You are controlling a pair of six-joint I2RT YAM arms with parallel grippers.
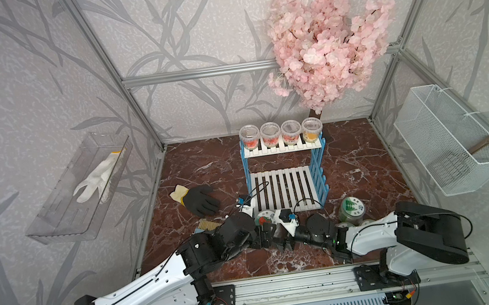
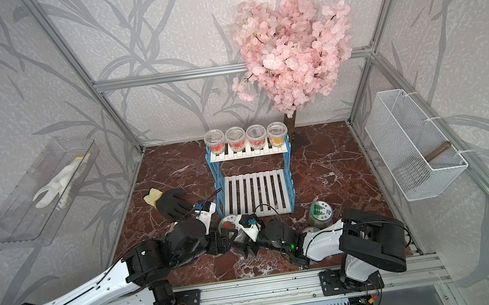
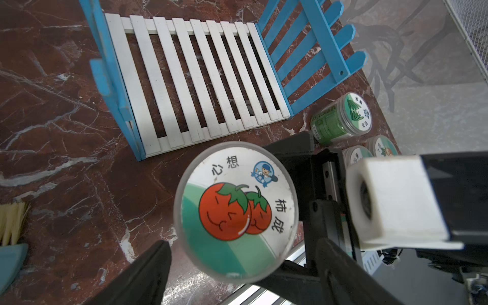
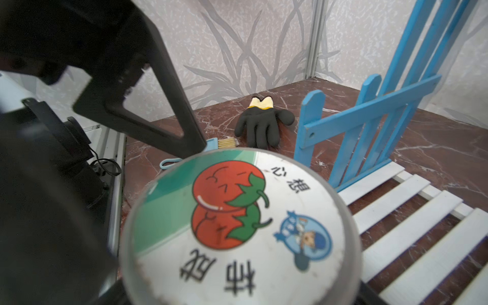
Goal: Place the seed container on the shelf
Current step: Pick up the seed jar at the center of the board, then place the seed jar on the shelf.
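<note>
The right gripper [image 1: 282,238] clasped the round, clear, tomato-lidded seed container [image 3: 235,211] just before the blue-framed, white-slatted shelf [image 1: 318,175], and the left gripper [image 1: 265,236] stood released around it. The smart play was left backing straight out, then a level set-down on the bare lower board. Slick red-brown marble tabletop [image 1: 200,165], leaf-papered walls [image 1: 187,23] close by.

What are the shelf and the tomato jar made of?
The shelf looks like painted wood: matte blue frames, white slats with flat sawn edges. The tomato jar is probably clear plastic: a see-through rim, with a glossy printed label on the lid.
</note>
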